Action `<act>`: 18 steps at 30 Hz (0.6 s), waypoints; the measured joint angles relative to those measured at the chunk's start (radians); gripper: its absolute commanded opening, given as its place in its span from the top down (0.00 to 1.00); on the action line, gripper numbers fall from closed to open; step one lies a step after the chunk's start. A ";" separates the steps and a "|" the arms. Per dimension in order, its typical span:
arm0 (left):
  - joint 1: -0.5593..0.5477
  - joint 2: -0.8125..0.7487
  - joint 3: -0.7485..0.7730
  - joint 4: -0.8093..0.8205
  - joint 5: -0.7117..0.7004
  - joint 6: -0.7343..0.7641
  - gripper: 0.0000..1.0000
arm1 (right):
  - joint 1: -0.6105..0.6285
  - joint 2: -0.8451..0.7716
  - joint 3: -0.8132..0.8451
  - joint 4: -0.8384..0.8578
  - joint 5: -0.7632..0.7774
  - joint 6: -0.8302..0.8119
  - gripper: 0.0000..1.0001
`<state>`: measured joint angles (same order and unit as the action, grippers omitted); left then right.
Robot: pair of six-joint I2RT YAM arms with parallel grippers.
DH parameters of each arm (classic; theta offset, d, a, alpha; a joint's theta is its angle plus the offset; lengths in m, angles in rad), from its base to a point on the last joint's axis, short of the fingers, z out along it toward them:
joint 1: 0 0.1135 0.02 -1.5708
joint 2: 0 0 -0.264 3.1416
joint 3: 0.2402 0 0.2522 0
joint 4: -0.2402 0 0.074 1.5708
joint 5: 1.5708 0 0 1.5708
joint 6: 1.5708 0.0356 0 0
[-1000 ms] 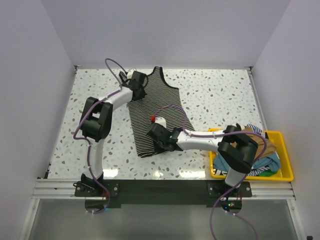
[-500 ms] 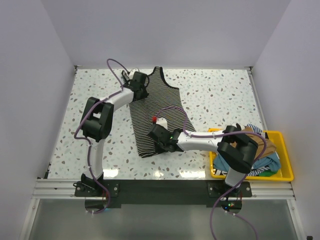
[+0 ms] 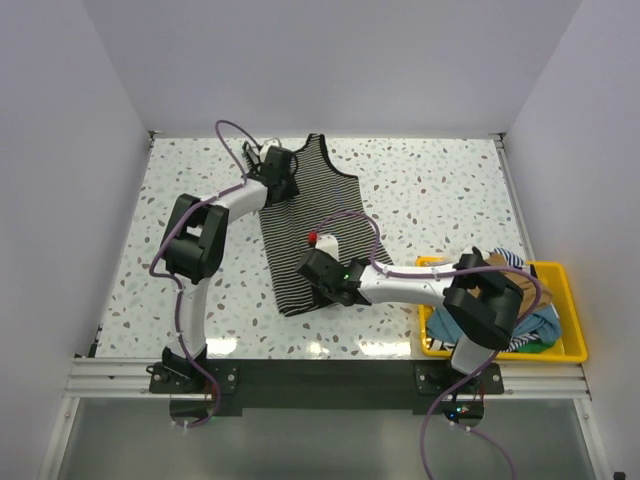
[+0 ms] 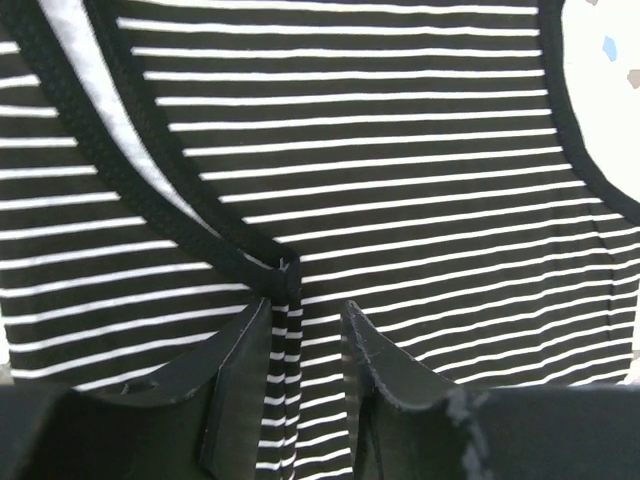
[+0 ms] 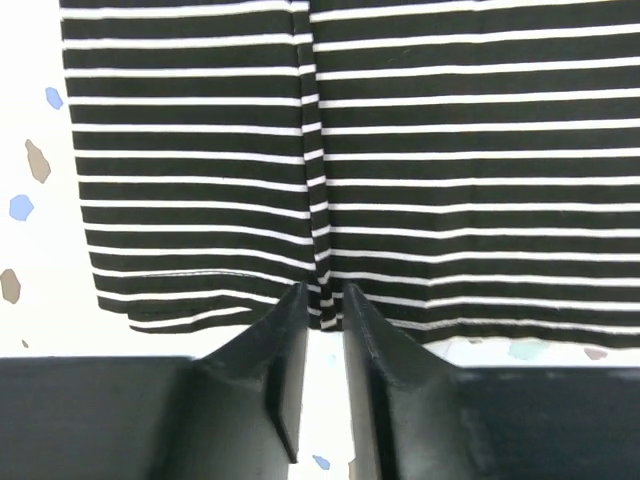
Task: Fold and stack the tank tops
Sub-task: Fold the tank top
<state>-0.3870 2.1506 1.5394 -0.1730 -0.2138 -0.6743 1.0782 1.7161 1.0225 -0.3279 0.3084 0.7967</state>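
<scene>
The black-and-white thin-striped tank top (image 3: 312, 222) lies flat on the speckled table, neck end far, hem near. My left gripper (image 3: 284, 187) is at its left armhole. In the left wrist view its jaws (image 4: 300, 312) stand narrowly open astride the side seam just below the dark armhole trim (image 4: 150, 190). My right gripper (image 3: 320, 274) is at the near hem. In the right wrist view its jaws (image 5: 322, 292) are slightly open astride a seam at the hem. A tan-brown top (image 3: 527, 290) lies in the bin.
A yellow bin (image 3: 576, 312) at the near right holds a heap of tops: tan, teal (image 3: 543, 326) and broad-striped (image 3: 511, 259). The speckled table (image 3: 430, 190) is walled on left, back and right. Purple cables loop over both arms.
My right gripper has slid a little to the right along the hem. My left gripper has shifted slightly to the right at the armhole. The tank top's outline has hardly changed.
</scene>
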 measured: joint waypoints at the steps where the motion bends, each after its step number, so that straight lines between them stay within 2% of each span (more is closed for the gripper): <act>1: 0.000 0.000 0.000 0.009 0.003 0.005 0.59 | 0.003 -0.006 0.000 -0.005 0.011 -0.002 0.71; 6: 0.000 0.000 0.002 0.030 0.013 0.018 0.50 | 0.047 -0.043 0.018 -0.055 0.083 0.000 0.67; 8: 0.000 0.000 0.008 0.029 0.013 0.022 0.50 | 0.067 -0.050 0.042 -0.074 0.109 -0.003 0.68; 10: 0.000 -0.008 0.010 0.022 0.011 0.021 0.55 | 0.082 -0.050 0.064 -0.077 0.125 -0.011 0.68; 11: 0.000 -0.014 0.010 0.015 0.008 0.017 0.58 | 0.089 -0.049 0.077 -0.078 0.129 -0.017 0.72; 14: 0.003 -0.055 -0.012 0.005 -0.002 -0.006 0.78 | 0.098 -0.027 0.121 -0.074 0.128 -0.042 0.78; 18: 0.012 -0.124 -0.080 0.007 0.006 -0.028 0.92 | 0.099 0.057 0.157 -0.051 0.126 -0.082 0.80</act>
<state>-0.3752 2.0266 1.4590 -0.1661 -0.2073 -0.7021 1.1770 1.7729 1.1793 -0.3794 0.4339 0.7147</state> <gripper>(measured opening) 0.138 0.214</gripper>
